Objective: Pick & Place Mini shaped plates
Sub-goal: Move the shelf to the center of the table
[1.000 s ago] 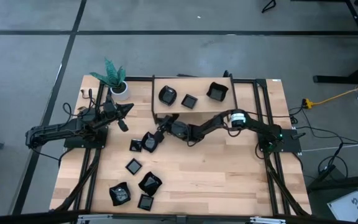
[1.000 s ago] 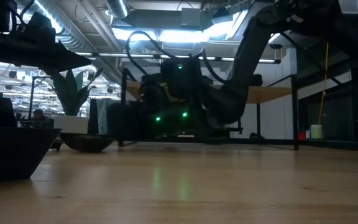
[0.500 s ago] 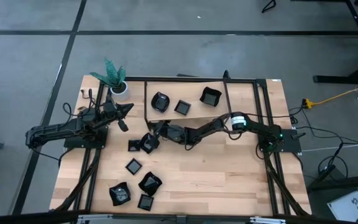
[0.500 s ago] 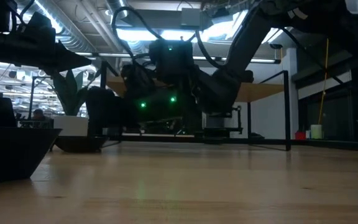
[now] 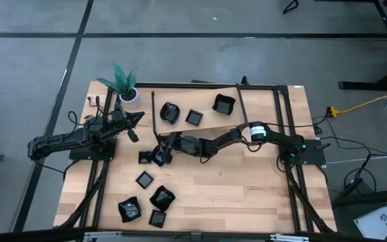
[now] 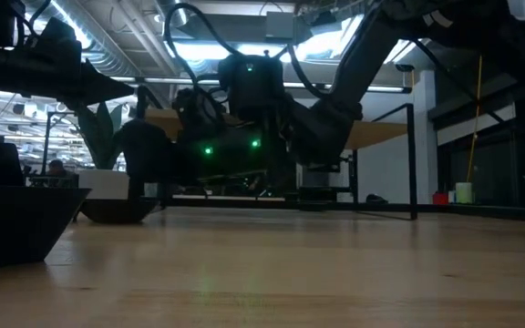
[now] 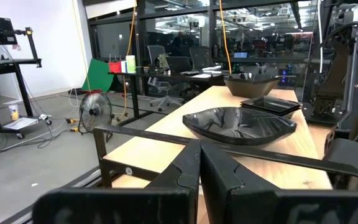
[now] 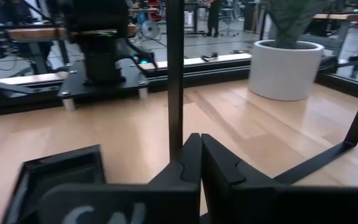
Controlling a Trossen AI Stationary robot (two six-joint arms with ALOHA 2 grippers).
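Low view backlit, plates (image 5: 160, 197) mere silhouettes, right pincer (image 5: 161, 143) pressed together, left pincer (image 5: 138, 115) likewise.

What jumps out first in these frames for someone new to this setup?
The right arm stretched across the table's middle, its shut right gripper pressed against the leg of a small wooden rack holding three black mini plates. More black plates lie scattered on the near-left tabletop. The left gripper, shut, waits beside a white potted plant at the far-left corner.
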